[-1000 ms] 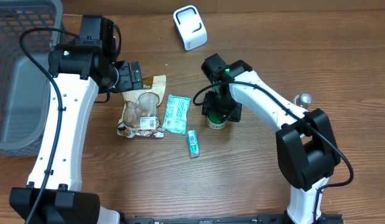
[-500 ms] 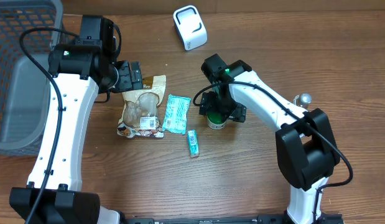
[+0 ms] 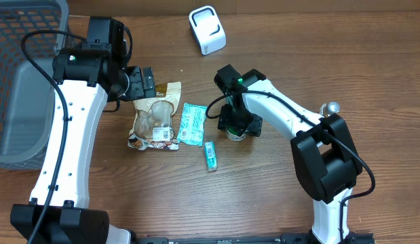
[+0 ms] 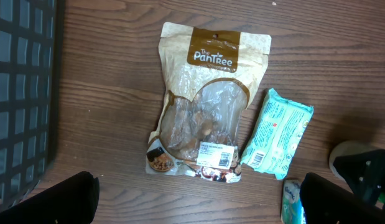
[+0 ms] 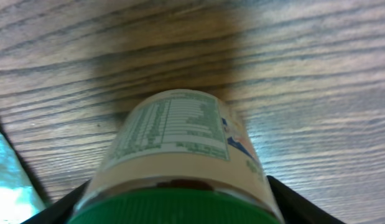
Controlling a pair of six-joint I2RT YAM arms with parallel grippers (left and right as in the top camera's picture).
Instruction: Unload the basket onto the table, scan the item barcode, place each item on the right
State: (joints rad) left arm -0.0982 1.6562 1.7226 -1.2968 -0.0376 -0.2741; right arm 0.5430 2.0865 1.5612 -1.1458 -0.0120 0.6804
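A jar [image 3: 235,133] with a green lid and a pale label [image 5: 173,127] stands on the wooden table, right of centre. My right gripper [image 3: 237,124] comes down over it, and its dark fingers [image 5: 290,200] are on both sides of the jar just below the lid, not yet shut on it. The white barcode scanner [image 3: 207,30] stands at the back of the table. My left gripper [image 3: 143,83] hangs wide open and empty above a snack pouch [image 4: 208,106], with its fingertips [image 4: 68,199] spread far apart.
A teal packet [image 3: 193,123] lies between the pouch and the jar. A small teal tube [image 3: 210,155] lies in front of them. A dark mesh basket [image 3: 20,81] fills the left edge. A small metal knob [image 3: 330,107] sits at the right.
My right gripper widened around the jar and is now closing on it. The right arm has shifted slightly to the left. The left arm has not moved.
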